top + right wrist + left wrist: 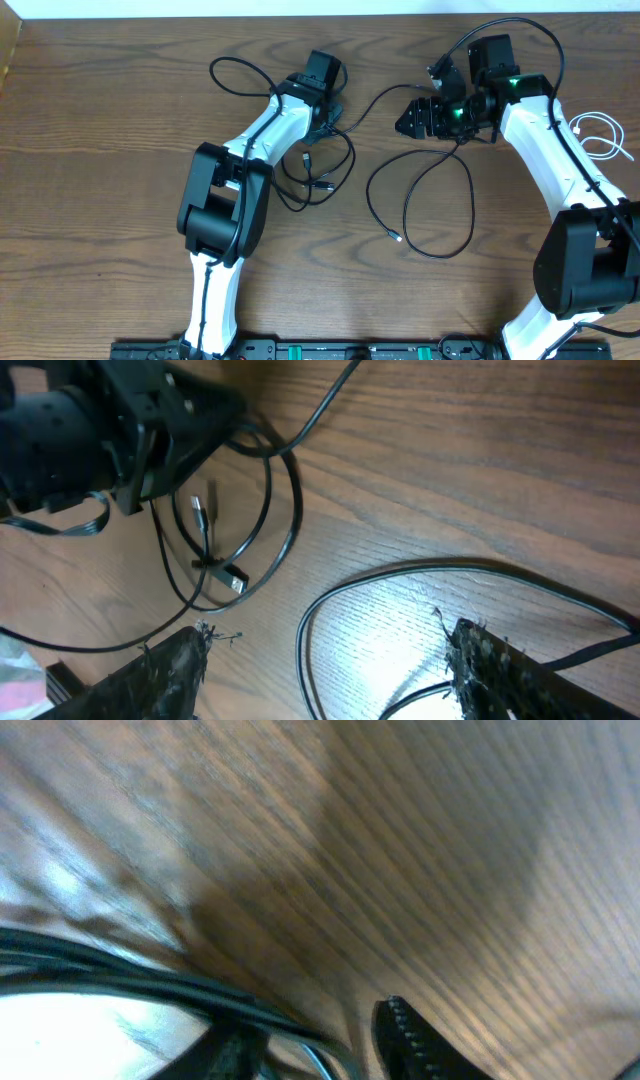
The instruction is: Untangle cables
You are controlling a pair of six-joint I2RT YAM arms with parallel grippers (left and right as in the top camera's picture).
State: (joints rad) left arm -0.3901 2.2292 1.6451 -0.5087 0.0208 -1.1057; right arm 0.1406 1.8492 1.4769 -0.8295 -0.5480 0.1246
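A wooden table (100,150) is seen from above, with two white and black robot arms reaching in from the bottom edge.

A short white cable (603,135) lies coiled by itself at the right edge of the frame, well apart from everything else. It is judged to be already separated.

A black cable (345,165) is bunched in overlapping loops just left of centre, with small plug ends lying inside the loops. The left gripper (328,113) is lowered onto the upper part of this bunch. Whether it is clenched on a strand cannot be told: its own camera gives a blur of wood grain, one toothed finger and dark cord.

A second black cable (372,195) is spread in a wide open loop at centre, its plug end resting at the bottom of the loop. A strand runs from the top of it toward the bunch at left, and which cord that strand belongs to cannot be told.

The right gripper (328,635) is held above this loop with its jaws spread wide and nothing grasped.

The task is judged partly done: the black bunch remains to be drawn apart.
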